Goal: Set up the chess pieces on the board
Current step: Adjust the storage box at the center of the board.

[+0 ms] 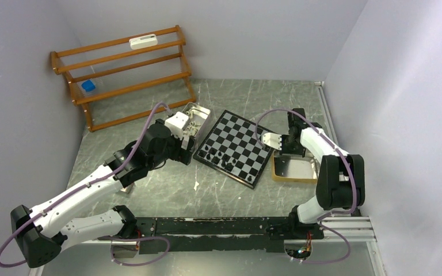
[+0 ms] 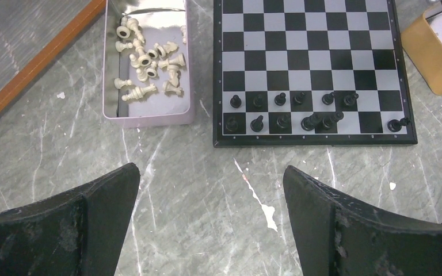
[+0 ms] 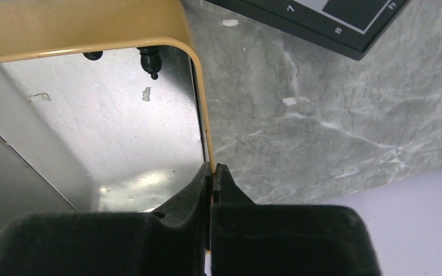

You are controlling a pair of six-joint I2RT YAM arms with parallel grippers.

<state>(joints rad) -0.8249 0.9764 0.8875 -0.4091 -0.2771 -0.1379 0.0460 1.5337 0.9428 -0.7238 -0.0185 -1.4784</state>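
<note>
Two black pieces [image 3: 148,60] half-hidden by tray [image 3: 92,23]; right pincer [image 3: 213,175] clamps rim; left pincer [image 2: 210,172] agape.

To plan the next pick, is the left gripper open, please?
Open: the left gripper has its fingers wide apart, holding nothing.

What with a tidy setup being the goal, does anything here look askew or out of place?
Yes. On the black-and-white checked chessboard, several small black chess pieces near its close edge lean together across squares, and one stands upright at the corner. The right gripper pinches the wall of the yellow metal tray.
</note>
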